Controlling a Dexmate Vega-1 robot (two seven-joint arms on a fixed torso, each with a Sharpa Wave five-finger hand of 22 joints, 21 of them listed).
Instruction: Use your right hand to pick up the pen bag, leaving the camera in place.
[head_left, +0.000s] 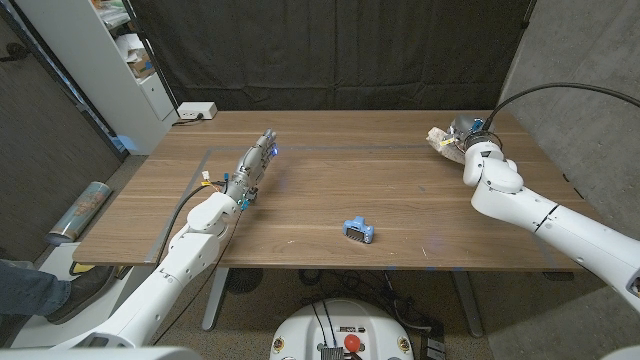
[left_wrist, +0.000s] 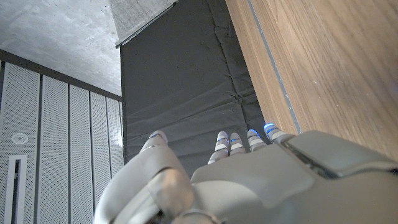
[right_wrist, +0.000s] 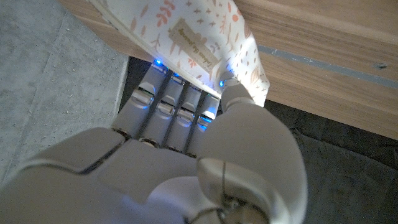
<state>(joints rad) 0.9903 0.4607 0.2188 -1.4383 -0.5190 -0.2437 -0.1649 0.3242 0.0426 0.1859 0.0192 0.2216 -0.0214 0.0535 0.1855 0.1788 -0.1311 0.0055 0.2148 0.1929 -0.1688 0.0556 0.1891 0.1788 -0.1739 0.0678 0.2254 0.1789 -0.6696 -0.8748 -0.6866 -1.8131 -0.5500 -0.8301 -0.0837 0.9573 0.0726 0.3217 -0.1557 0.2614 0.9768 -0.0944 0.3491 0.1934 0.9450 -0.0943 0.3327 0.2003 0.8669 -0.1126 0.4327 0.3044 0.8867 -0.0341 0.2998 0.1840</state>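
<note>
The pen bag, white cloth with a leaf print, is at the table's far right corner, gripped by my right hand. In the right wrist view the pen bag sits between the thumb and the fingers of that hand. I cannot tell whether the bag is clear of the table. The small blue camera lies near the front edge, middle, far from both hands. My left hand reaches out over the table's left part with fingers straight, holding nothing; its back shows in the left wrist view.
A white shelf unit stands at the back left, with a white box on the table's far left corner. A silver roll lies on the floor to the left. A person's shoe and trouser leg show at bottom left.
</note>
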